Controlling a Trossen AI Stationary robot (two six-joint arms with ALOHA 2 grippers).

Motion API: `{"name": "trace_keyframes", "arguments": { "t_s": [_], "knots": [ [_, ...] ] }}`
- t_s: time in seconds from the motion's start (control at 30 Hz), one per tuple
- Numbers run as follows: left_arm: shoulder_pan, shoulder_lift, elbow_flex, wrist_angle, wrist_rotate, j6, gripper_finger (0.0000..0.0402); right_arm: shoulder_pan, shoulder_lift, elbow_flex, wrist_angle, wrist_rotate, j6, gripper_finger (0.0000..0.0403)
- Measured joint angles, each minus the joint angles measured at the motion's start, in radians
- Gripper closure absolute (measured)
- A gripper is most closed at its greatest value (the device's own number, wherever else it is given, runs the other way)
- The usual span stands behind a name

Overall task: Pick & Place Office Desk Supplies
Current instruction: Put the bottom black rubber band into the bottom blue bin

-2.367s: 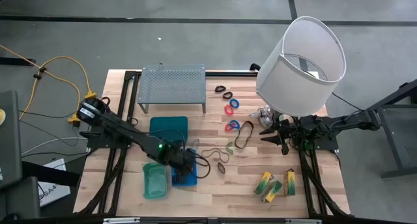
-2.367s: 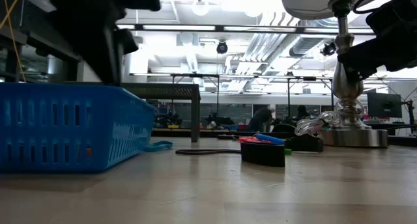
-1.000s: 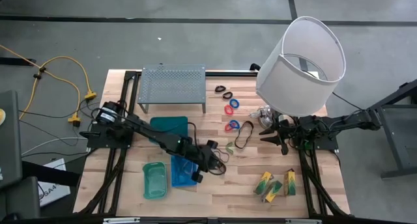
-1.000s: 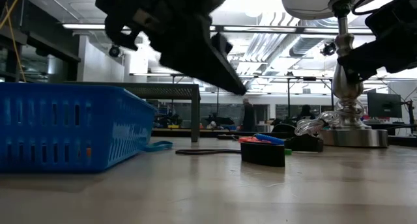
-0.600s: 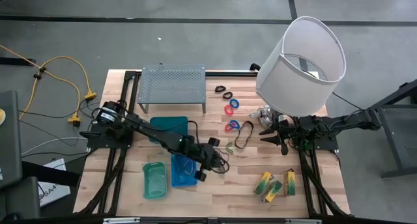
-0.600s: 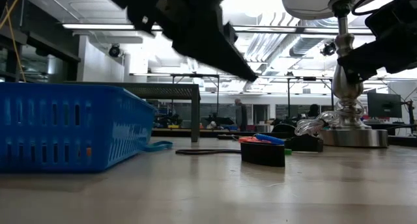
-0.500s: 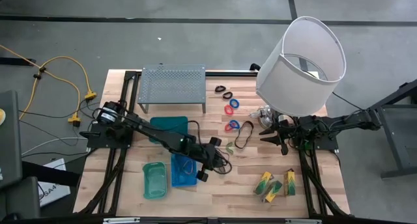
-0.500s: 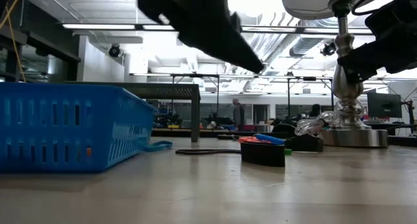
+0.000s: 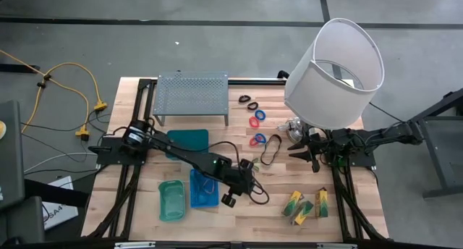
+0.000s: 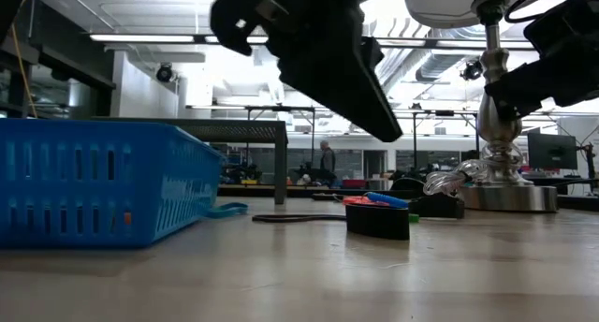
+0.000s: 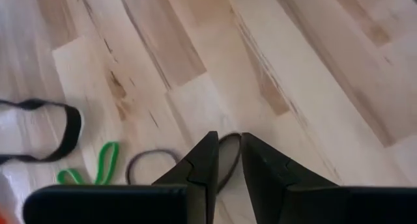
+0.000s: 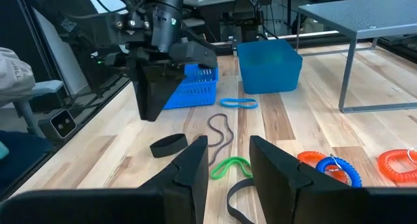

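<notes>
The office desk supplies lie loose on the wooden table (image 9: 239,224). They include a thin dark loop (image 11: 153,164), a green band (image 11: 98,165), a black band (image 12: 168,146), red and blue rings (image 9: 258,139) and yellow-green packets (image 9: 304,204). My left gripper (image 9: 251,186) hangs above the thin dark loop, right of the blue basket (image 9: 204,190). It slants down, and its fingers (image 11: 208,152) stand a little apart with nothing between them. My right gripper (image 12: 229,146) waits open beside the lamp base (image 10: 501,182), holding nothing.
A grey perforated rack (image 9: 192,95) stands at the far side. A teal bin (image 9: 187,142) sits in front of it, and a teal tray (image 9: 172,200) lies left of the blue basket. The big white lamp shade (image 9: 333,72) overhangs the far right. Bare wood lies along the near edge.
My left gripper has gone from over the blue basket toward the table's right edge and a little toward the near edge. It has tipped away from straight down over the loose bands. Nothing on the table has moved.
</notes>
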Motion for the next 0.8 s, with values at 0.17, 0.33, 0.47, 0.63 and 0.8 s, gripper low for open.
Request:
{"name": "trace_keyframes", "arguments": {
  "t_s": [0.17, 0.33, 0.47, 0.63, 0.8],
  "knots": [
    [0.0, 0.023, 0.001, -0.01, -0.002, 0.058, 0.034, 0.0, 0.0, 0.0, 0.0, 0.0, 0.0, 0.0302],
    [-0.001, 0.04, -0.001, -0.029, -0.003, 0.113, 0.034, 0.0, 0.0, 0.0, 0.002, 0.0, 0.0, 0.0302],
    [-0.001, 0.04, -0.001, -0.031, -0.004, 0.139, 0.034, 0.0, 0.0, 0.0, 0.001, 0.0, 0.0, 0.0302],
    [-0.006, 0.04, -0.001, -0.048, -0.005, 0.147, 0.034, 0.0, 0.0, 0.0, 0.001, -0.001, 0.0, 0.0302],
    [-0.006, 0.045, -0.001, -0.061, -0.005, 0.147, 0.034, 0.0, 0.0, 0.0, 0.002, -0.001, 0.0, 0.0302]
  ]
}}
